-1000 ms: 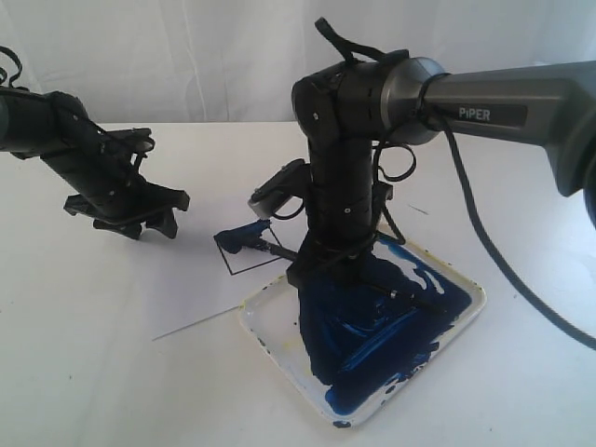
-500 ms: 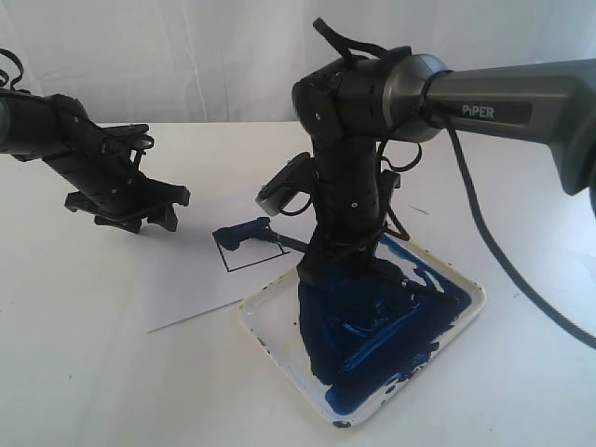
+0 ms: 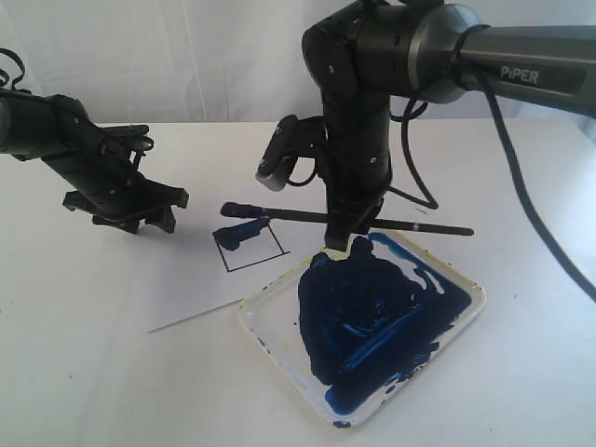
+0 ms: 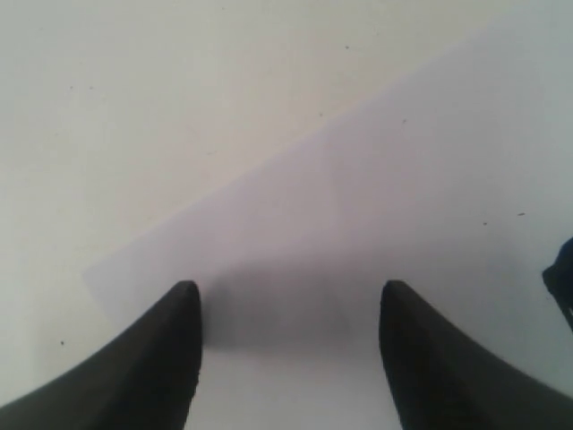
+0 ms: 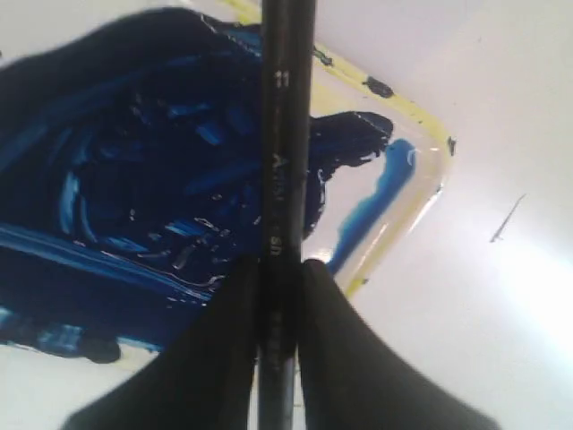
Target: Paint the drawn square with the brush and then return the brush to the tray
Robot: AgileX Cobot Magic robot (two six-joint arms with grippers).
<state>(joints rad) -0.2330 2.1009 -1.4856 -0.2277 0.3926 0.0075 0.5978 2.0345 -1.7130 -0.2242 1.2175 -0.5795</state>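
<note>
Exterior view: tray holds blue paint; brush aloft.

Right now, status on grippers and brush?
Left gripper open, empty, above the paper. Right gripper shut on brush, held level above tray. Square partly painted; nothing blocking.

**Brush lifted clear of paper and tray**

The right gripper has been raised, and the brush clamped in it has been carried up with it. A second ago the bristles were pressed on one corner of the square and the handle was slanted low over the tray. Now the brush is held nearly level in the air above both. The blue stroke in that corner and more of the tray's paint have been uncovered.
</note>
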